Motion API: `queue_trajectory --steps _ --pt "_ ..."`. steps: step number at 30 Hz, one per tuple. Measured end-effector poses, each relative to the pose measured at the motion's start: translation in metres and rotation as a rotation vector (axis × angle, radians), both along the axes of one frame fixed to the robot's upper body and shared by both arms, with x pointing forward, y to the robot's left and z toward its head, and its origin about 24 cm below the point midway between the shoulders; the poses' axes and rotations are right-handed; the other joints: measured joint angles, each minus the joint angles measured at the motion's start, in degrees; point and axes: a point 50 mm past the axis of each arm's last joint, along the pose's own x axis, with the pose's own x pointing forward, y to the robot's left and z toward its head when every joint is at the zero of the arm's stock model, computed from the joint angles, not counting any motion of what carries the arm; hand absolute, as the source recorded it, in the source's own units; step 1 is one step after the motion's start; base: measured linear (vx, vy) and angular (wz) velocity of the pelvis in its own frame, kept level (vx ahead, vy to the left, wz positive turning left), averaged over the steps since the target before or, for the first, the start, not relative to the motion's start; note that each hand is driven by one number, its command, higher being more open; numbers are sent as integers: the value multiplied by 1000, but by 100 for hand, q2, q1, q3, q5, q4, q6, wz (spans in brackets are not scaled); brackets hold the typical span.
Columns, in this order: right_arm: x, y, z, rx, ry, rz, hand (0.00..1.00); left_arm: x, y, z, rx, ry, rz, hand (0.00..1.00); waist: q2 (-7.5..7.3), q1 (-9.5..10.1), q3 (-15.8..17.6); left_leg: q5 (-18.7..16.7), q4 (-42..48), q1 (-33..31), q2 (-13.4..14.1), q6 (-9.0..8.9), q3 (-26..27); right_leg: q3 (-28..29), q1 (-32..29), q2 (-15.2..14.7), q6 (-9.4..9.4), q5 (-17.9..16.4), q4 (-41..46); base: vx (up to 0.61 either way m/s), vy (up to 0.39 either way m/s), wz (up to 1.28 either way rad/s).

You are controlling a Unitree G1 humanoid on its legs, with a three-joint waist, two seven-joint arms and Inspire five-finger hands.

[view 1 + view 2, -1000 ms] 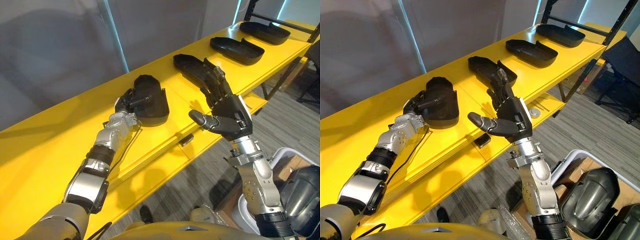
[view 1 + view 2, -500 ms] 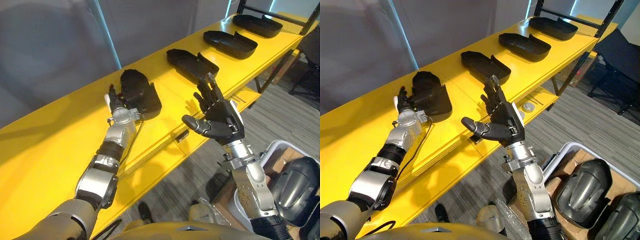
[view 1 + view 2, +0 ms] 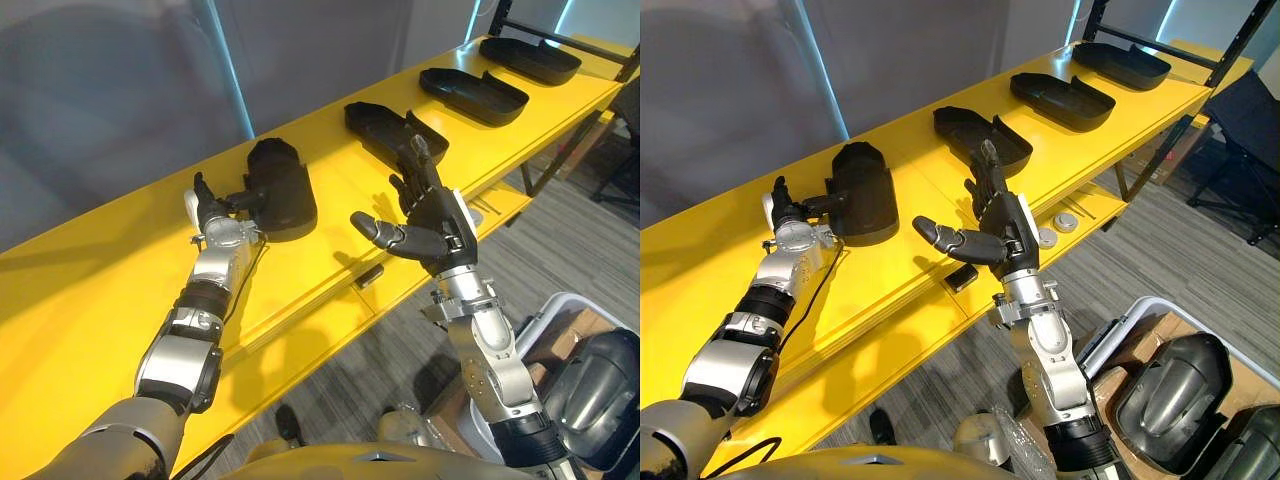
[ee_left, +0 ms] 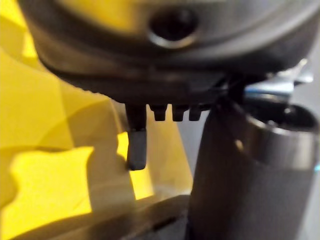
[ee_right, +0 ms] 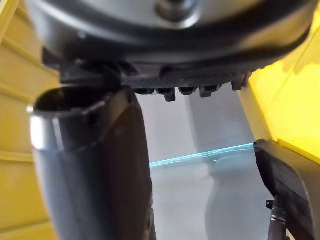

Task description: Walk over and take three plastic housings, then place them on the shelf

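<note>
On the yellow shelf [image 3: 100, 300], the left hand [image 3: 213, 222] has released the nearest housing [image 3: 282, 192], so that placement looks done; the right hand [image 3: 437, 222] hovers open.

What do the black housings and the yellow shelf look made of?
Housings: likely moulded plastic, matt black, with thin hollow shells and soft highlights. Shelf: probably painted sheet metal, glossy yellow; it shows reflections and a folded front lip.
</note>
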Motion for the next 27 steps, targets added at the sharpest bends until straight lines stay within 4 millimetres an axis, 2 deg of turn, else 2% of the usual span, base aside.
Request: queue_trajectory --steps 5,7,9,11,13,15,16,20,24,27 --pt "0 1 1 -5 -5 12 100 1 -2 4 -113 -105 -34 100 1 89 0 24 1 -52 -16 -8 -103 -105 14 -12 1 -1 -2 -6 -2 11" --pt "2 4 4 -7 -22 43 100 -8 -4 16 -166 -249 -74 100 8 103 -4 95 19 -116 -61 32 -159 -158 -6 -8 56 36 7 36 -4 15" --pt "7 13 12 -32 -60 68 100 -29 -12 41 -199 -473 -153 100 17 227 -8 125 25 -119 -83 36 -249 -242 25 -19 45 29 41 49 -15 19" --pt "12 21 20 -47 -89 95 100 -47 -16 60 -212 -624 -201 100 31 310 -12 134 26 -116 -88 28 -322 -321 72 -20 26 14 38 21 -18 22" --pt "20 31 26 -90 -109 112 100 -80 -21 82 -244 -827 -250 100 103 494 -21 155 24 -98 -105 16 -534 -543 210 -19 0 -8 -27 -10 -20 41" --pt "24 37 22 -100 -79 127 100 -104 -18 84 -229 -907 -258 100 179 669 -70 163 19 -102 -114 -6 -700 -735 310 -16 -11 -63 -53 -46 -39 53" --pt "28 41 17 -110 -44 137 100 -118 -12 81 -202 -924 -244 100 233 772 -104 146 10 -112 -117 -59 -838 -889 391 -3 -48 -109 -83 -51 -55 53" --pt "37 55 -1 -137 65 162 100 -145 9 55 -96 -829 -182 100 304 1100 -159 196 2 -166 -114 -131 -1160 -1246 569 53 -83 -129 -173 -45 -52 48" --pt "40 82 -12 -152 152 219 100 -164 17 25 -94 -692 -201 100 188 1469 -184 259 9 -212 -107 -171 -1320 -1440 675 86 -81 -117 -275 -10 -31 24" --pt "44 104 -14 -135 191 225 100 -165 14 20 -98 -666 -243 100 85 1535 -198 268 5 -213 -139 -170 -1427 -1550 764 88 -77 -114 -318 1 -24 17"
